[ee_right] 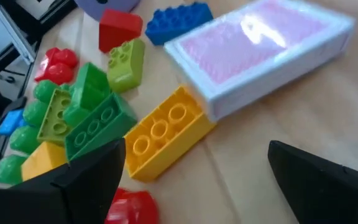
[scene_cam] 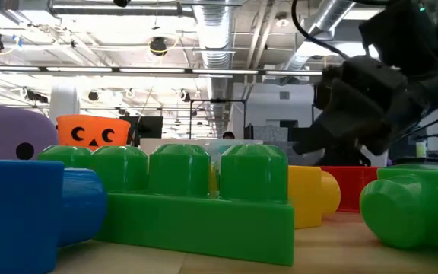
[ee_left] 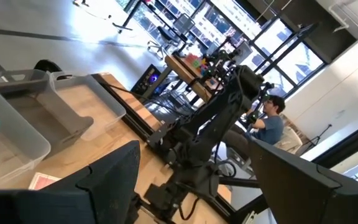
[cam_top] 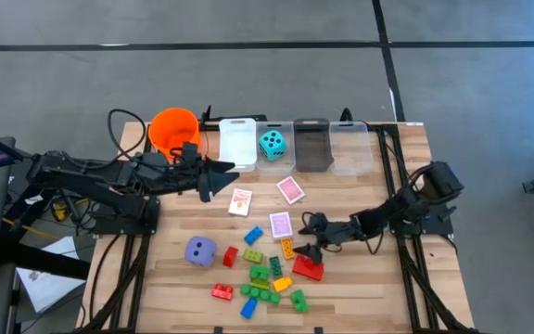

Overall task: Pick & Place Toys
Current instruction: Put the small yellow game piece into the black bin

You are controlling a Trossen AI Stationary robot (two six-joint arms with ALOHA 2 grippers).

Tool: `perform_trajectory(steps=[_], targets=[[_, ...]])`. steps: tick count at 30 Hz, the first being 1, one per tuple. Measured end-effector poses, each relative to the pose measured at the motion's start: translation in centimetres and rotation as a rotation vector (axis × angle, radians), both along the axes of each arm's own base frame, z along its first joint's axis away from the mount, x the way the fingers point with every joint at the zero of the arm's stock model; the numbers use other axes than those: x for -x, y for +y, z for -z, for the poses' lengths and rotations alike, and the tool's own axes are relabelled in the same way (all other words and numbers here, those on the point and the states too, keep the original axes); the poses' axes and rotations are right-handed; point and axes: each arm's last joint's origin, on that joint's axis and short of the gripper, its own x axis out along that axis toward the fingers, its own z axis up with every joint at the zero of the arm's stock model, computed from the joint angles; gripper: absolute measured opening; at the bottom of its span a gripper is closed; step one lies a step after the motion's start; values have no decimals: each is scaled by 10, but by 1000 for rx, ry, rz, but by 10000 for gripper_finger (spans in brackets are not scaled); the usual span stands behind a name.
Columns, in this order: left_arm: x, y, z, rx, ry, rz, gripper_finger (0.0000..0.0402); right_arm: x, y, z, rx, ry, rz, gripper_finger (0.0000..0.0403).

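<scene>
Two matte-black jointed robot arms, looped with thin black cables, each taper to a two-fingered hand: the left hand (cam_top: 219, 179) ends in pointed, wedge-shaped fingers, while the right hand (cam_top: 306, 250) carries broad, dark, flat-sided fingers (ee_right: 86, 180).

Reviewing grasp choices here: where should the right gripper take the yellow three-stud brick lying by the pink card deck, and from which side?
Across its two long flat sides, coming down from above. The yellow brick lies studs-up and narrow, its long sides look free, and the open right gripper seems wide enough. One end sits near the card deck, so end-on looks worse.

Overhead, table-level, right wrist — shared bricks (cam_top: 267, 274)
</scene>
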Motion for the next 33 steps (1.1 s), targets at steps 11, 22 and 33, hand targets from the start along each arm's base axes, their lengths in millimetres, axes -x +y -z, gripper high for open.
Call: perform_trajectory(steps=[11,22,33], targets=[[0,0,0,0,0,3,298,-12,-8,1,-41,-37,30,385],[0,0,0,0,1,6,298,-32,-40,-7,-103,-66,71,385],[0,-2,0,2,3,62,298,-33,-58,-5,-192,-25,116,385]])
